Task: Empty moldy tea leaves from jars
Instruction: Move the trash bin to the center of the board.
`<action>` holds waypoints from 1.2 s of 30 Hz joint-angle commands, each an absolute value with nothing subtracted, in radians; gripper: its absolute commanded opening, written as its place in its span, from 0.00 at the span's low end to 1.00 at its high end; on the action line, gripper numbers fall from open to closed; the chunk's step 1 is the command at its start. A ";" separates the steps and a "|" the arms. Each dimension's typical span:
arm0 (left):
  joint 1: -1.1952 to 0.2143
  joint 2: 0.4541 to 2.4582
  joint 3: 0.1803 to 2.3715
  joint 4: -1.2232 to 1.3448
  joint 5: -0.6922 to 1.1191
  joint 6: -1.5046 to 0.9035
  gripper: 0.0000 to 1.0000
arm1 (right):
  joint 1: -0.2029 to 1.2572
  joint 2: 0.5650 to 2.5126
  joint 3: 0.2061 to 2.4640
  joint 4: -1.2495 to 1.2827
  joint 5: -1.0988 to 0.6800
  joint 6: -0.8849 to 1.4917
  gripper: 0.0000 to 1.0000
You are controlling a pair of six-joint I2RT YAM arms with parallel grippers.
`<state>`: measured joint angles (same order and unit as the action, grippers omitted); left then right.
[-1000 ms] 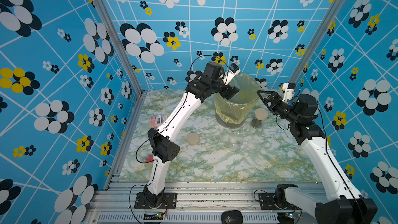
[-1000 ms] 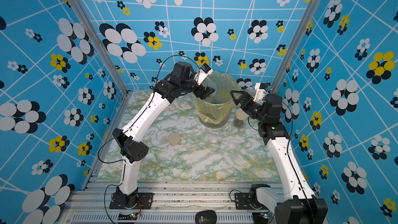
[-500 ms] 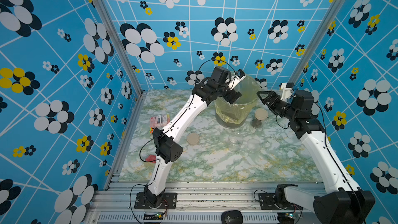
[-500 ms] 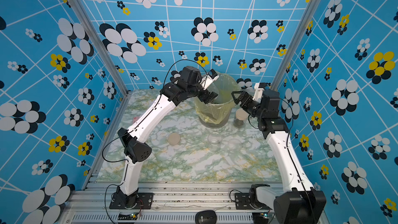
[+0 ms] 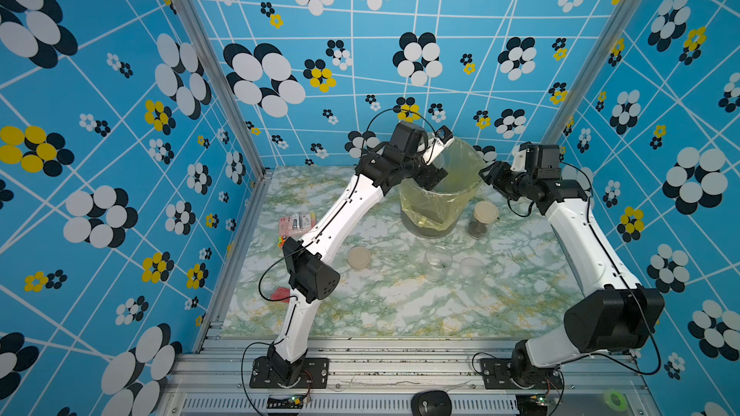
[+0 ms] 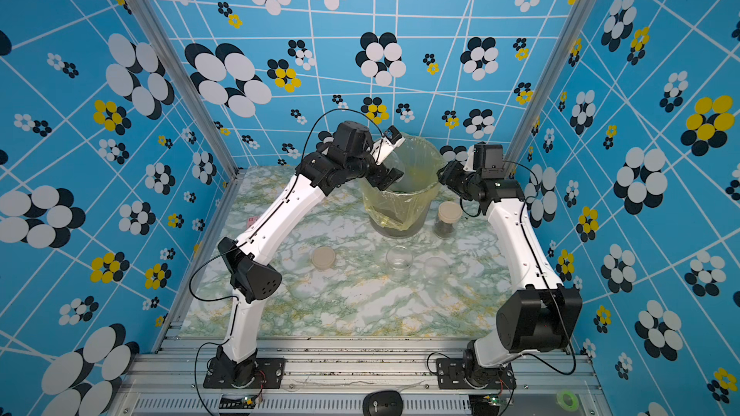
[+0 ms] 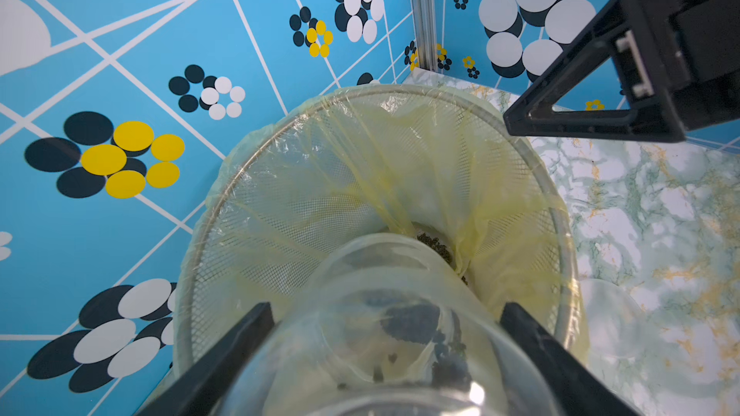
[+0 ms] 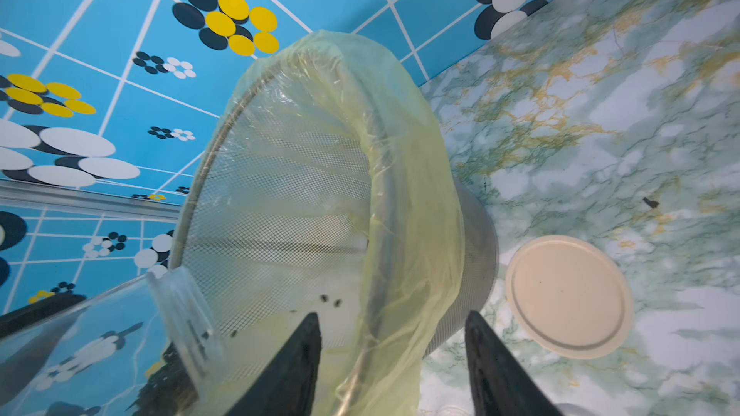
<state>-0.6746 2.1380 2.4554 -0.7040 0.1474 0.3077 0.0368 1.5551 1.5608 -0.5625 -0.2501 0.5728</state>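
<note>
My left gripper [image 7: 386, 310] is shut on a clear open jar [image 7: 360, 274], tipped mouth-down over the bin [image 5: 432, 214] lined with a yellow bag. Dark moldy tea leaves [image 7: 434, 246] lie at the bag's bottom, and a few bits cling inside the jar. My right gripper [image 8: 392, 317] is closing astride the bin's rim [image 8: 380, 194], one finger inside and one outside. In both top views a lidded jar [image 5: 482, 218] [image 6: 447, 218] with dark leaves stands right of the bin. An empty open jar [image 5: 437, 262] stands in front of the bin.
A loose beige lid [image 5: 359, 258] and a translucent lid [image 5: 471, 268] lie on the marble table. Small packets [image 5: 297, 222] and a red item [image 5: 280, 294] sit by the left wall. A mouse [image 5: 431, 404] rests on the front rail.
My left arm kept the jar tipped over the bin. My right gripper moved in to the bin's rim and began to close from wide open.
</note>
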 commanded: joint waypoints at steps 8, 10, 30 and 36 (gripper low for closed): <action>-0.666 2.095 2.433 -0.616 0.154 0.306 0.28 | 0.068 1.685 1.744 -0.702 -0.265 0.495 0.44; -0.664 2.087 2.433 -0.623 0.152 0.313 0.28 | 0.079 1.712 1.786 -0.742 -0.267 0.472 0.44; -0.656 2.028 2.413 -0.653 0.143 0.331 0.28 | 0.176 1.944 2.135 -1.068 -0.326 0.273 0.27; -0.650 2.000 2.389 -0.669 0.141 0.337 0.28 | 0.195 1.982 2.229 -1.137 -0.359 0.215 0.20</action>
<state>-0.6647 2.0705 2.4020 -0.7006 0.1413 0.3267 0.1741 1.9686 2.1899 -1.0451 -0.3008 0.2817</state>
